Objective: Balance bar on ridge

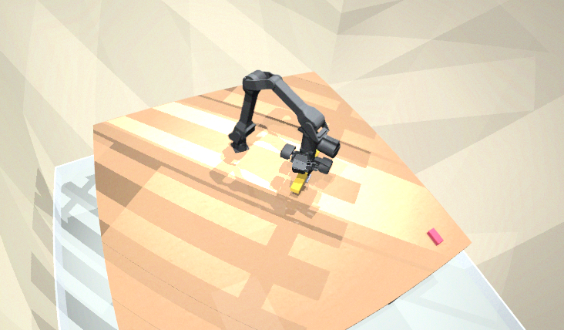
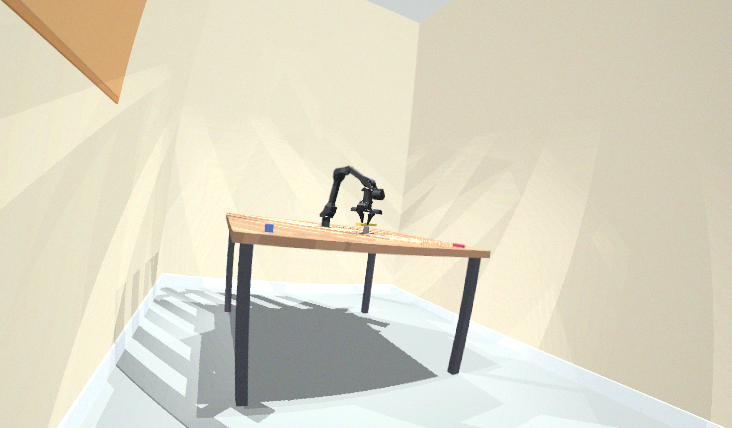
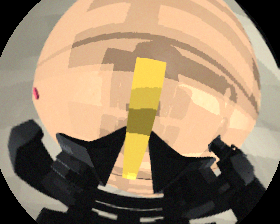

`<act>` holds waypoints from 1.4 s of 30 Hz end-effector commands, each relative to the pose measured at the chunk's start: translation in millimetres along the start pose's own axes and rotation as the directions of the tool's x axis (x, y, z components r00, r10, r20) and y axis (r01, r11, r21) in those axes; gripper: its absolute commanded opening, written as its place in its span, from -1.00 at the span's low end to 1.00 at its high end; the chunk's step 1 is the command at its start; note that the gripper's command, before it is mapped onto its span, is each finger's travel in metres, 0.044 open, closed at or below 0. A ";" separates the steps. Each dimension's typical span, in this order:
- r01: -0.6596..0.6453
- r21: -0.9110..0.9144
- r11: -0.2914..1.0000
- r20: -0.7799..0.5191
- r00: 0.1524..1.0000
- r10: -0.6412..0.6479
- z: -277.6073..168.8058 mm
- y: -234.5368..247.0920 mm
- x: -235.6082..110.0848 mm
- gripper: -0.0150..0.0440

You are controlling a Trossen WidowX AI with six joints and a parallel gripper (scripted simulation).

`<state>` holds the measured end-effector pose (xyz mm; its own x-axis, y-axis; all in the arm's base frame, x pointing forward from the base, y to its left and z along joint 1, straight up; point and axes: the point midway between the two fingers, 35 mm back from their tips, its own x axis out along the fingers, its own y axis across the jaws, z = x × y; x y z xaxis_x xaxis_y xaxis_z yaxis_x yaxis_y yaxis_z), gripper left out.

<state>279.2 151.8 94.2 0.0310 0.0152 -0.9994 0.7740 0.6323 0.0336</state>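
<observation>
Bar (image 3: 141,117): yellow, clamped in my gripper (image 1: 303,169) just beside the arm's base (image 1: 238,146), low over the table (image 1: 193,246). I cannot make out the ridge beneath. If I release off-centre, one end could tip onto the table.

Bare test room: lone wooden table (image 2: 305,240), blank walls (image 2: 571,132)
</observation>
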 end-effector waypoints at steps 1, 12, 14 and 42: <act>0.000 0.000 1.000 0.000 1.000 0.000 0.0 0.0 0.0 -0.49; 0.000 0.000 1.000 0.000 1.000 0.000 0.0 0.0 0.0 -0.49; 0.000 0.000 1.000 0.000 1.000 0.000 0.0 0.0 0.0 -0.40; 0.000 0.000 1.000 0.000 1.000 0.000 0.0 0.0 0.0 0.08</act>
<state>279.2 151.8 94.2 0.0311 0.0152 -0.9994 0.7740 0.6323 0.0337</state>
